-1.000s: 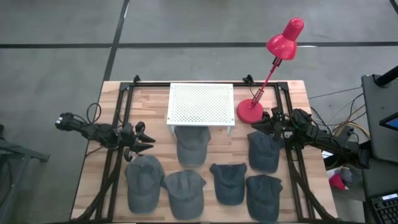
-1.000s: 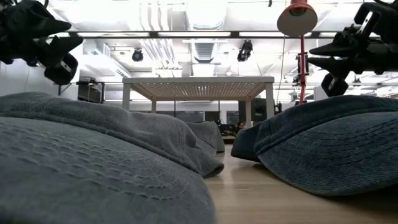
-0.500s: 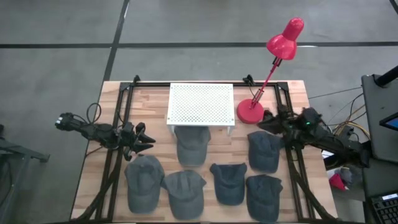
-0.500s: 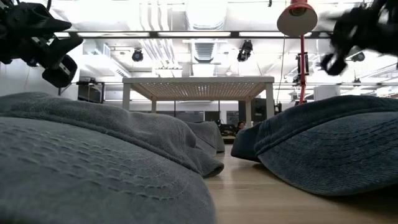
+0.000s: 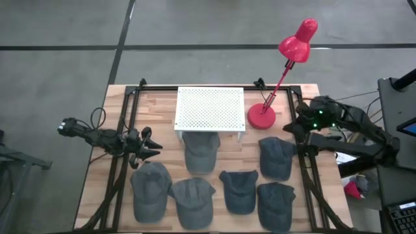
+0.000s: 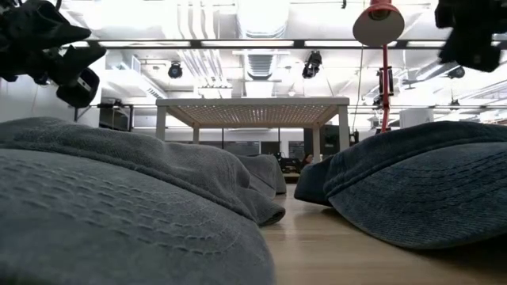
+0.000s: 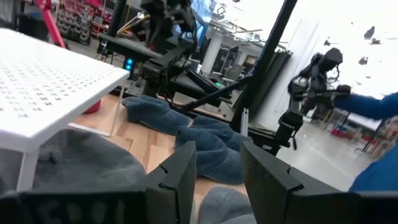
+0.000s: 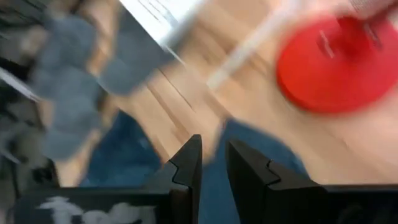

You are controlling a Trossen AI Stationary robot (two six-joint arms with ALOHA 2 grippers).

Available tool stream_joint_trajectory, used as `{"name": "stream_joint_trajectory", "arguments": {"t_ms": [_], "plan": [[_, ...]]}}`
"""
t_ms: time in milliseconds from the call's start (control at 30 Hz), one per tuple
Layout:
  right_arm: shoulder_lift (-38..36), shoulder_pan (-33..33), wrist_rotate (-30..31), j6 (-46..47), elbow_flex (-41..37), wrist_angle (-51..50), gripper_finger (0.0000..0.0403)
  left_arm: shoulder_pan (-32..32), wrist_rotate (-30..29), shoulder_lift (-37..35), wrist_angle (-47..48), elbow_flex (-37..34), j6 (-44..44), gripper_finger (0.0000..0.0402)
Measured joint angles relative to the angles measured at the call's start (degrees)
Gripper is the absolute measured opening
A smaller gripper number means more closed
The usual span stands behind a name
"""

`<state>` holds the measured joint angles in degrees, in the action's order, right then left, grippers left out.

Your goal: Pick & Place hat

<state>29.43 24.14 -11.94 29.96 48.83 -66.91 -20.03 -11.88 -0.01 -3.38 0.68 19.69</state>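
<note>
1. Six grey-blue caps lie on my wooden bench point(image 5: 305, 97). One cap point(image 5: 200, 151) sits partly under the white perforated stand point(image 5: 210, 108) at the middle back.
2. The other five spread toward the front: a front-left cap point(image 5: 150, 190), a cap beside it point(image 5: 192, 202), a middle cap point(image 5: 238, 190), a front-right cap point(image 5: 275, 205) and a right cap point(image 5: 276, 157) behind that one.
3. A red desk lamp point(image 5: 262, 116) stands at the back right, its base just beside the stand and its shade leaning out past the bench edge.
4. My left tool point(image 5: 147, 144) hovers above the bench at the left side, just behind the front-left cap. Its fingers point(image 7: 180, 177) stand apart with nothing between them.
5. My right tool point(image 5: 294, 127) is raised over the right side, between the lamp base and the right cap. In the right wrist view its fingers point(image 8: 189, 162) show a narrow gap and hold nothing, with blue cap fabric and the red lamp base below them.
6. No cap is held by either tool.
</note>
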Motion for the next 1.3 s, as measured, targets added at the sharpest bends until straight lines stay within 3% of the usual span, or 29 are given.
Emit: {"name": "stream_joint_trajectory", "arguments": {"t_ms": [300,567,1033,1300], "plan": [[12.0,-0.9,-2.6,-0.4,1.6,-7.9,0.0068,0.0,0.0,0.0,0.0,0.0,-3.4,0.0129],[18.5,-10.5,-5.0,2.0,0.4,-7.9,0.0100,0.0,0.0,0.0,0.0,0.0,-3.3,0.0129],[22.2,-25.5,-5.0,28.7,0.3,-7.7,0.0210,0.0,0.0,0.0,0.0,0.0,-5.3,0.0129],[24.7,-30.8,-0.4,45.4,0.2,-7.7,0.0230,0.0,0.0,0.0,0.1,0.0,-7.9,0.0129]]}}
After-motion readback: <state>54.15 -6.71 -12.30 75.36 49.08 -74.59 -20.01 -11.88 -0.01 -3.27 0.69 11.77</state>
